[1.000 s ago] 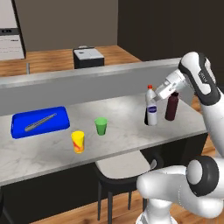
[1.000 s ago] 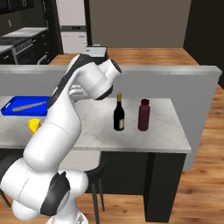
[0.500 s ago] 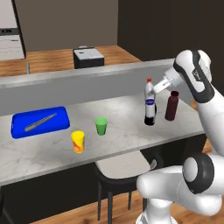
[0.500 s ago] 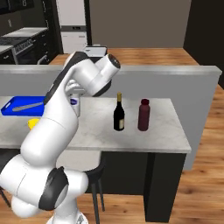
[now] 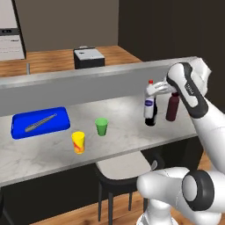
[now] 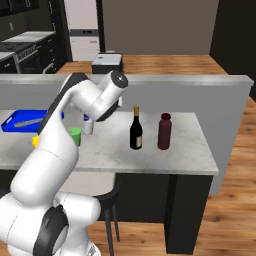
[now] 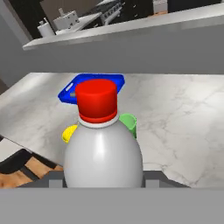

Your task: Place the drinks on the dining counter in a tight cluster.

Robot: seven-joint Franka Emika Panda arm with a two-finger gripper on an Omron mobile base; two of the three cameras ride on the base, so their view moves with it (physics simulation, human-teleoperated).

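Note:
My gripper (image 5: 154,91) is shut on the small pale red-capped bottle (image 5: 150,103), holding it upright just over the dining counter (image 5: 118,136). From the hand, the same bottle (image 7: 103,151) stands close up between my fingers, red cap up. The dark wine bottle (image 6: 135,131) and the squat maroon bottle (image 6: 164,131) stand side by side on the marble. In the left base view the held bottle covers most of the wine bottle, and the maroon bottle (image 5: 172,107) is just to its right. The right base view has my arm hiding much of the pale bottle (image 6: 88,124).
A blue tray (image 5: 19,131) with a grey utensil lies at the counter's left. A green cup (image 5: 101,126) and a yellow cup (image 5: 78,142) stand mid-counter. A raised grey ledge (image 5: 88,85) runs along the far edge. A stool (image 5: 125,167) sits below the near edge.
The arm has swung and the held pale bottle has shifted slightly left and up. The wine and maroon bottles have stayed in place.

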